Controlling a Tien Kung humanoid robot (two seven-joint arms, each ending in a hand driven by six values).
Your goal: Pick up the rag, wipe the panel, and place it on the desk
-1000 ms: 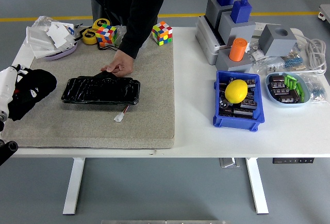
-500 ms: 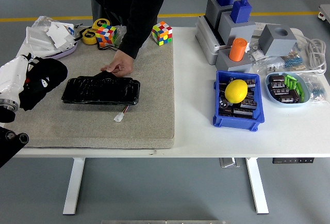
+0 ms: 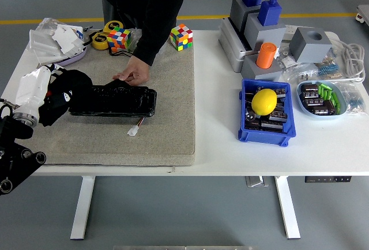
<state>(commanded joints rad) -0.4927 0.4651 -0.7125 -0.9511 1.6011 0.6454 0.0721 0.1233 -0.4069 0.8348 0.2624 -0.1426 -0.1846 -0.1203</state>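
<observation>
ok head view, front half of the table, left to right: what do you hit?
left hand holding the black rag → black panel → small white connector → blue bin with the yellow lemon → light blue dish of parts.

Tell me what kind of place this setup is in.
Probably a robotics lab or workshop test bench. A white sit-stand table stands on a grey floor marked with a yellow line, and it holds a blue parts bin of components, grey fixture blocks and Rubik's cubes as practice props.
</observation>
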